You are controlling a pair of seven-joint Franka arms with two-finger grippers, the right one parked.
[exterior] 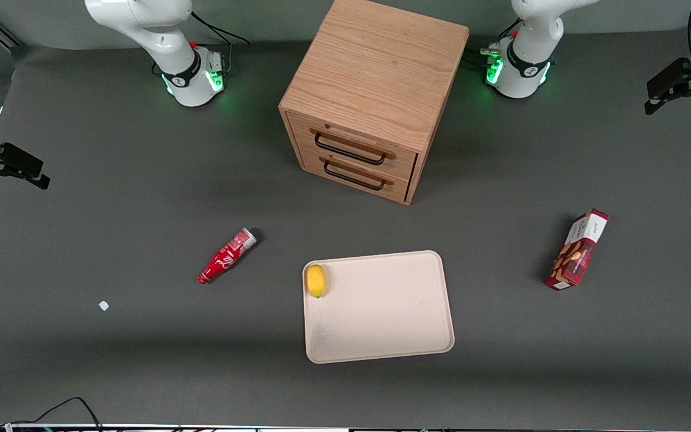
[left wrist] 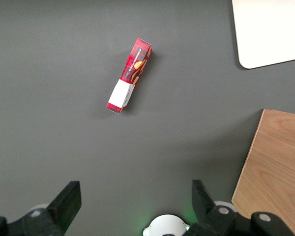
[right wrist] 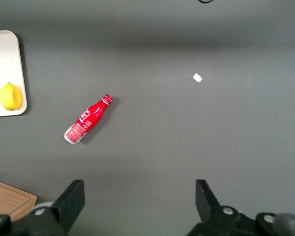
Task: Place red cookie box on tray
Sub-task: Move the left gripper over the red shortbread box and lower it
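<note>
Tray (exterior: 381,324): lying nearest the front camera, carrying a lemon (exterior: 317,280).
Red cookie box (exterior: 577,249): lying on the surface toward the working arm's end, well apart from tray.
End effector (left wrist: 135,206): hovering high over bare table, fingers spread.

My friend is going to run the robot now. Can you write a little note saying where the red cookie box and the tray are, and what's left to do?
Tool: open, empty, hanging high over bare table toward the working arm's end.
Red cookie box: lying on the table toward the working arm's end, well apart from the tray, untouched.
Tray: flat on the table in front of the wooden drawer cabinet, nearer the front camera. A lemon sits in one corner; the rest is bare.
Done: nothing yet.
Left: lower to the box, grip it, carry it over, set it on the tray's bare part.
</note>
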